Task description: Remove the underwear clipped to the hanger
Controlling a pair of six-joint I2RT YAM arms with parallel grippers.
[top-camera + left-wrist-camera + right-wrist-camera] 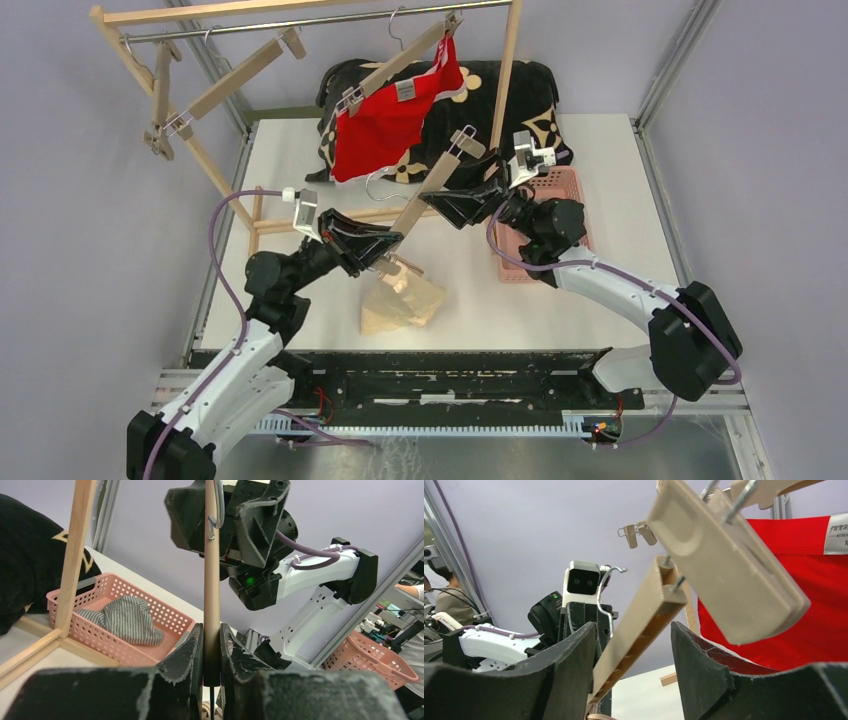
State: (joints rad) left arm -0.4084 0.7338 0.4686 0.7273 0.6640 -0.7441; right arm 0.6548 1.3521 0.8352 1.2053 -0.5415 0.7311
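My left gripper (385, 250) (212, 630) is shut on the bar of a wooden clip hanger (430, 190) (212, 580), held slanted above the table. The pale beige underwear (405, 300) lies bunched at the hanger's low end; I cannot tell whether a clip still holds it. My right gripper (462, 205) (634, 635) is open, its jaws either side of the hanger bar (644, 615) just below the upper clip (729, 575). The red underwear (385, 125) (794, 615) hangs clipped to another hanger on the rail. The striped underwear (127, 620) lies in the pink basket (165, 615).
The wooden rack (505, 70) stands at the back with empty hangers (235, 80) on its left. A black cushion (520, 100) lies behind the red underwear. The pink basket (565, 185) sits on the table right of my right gripper.
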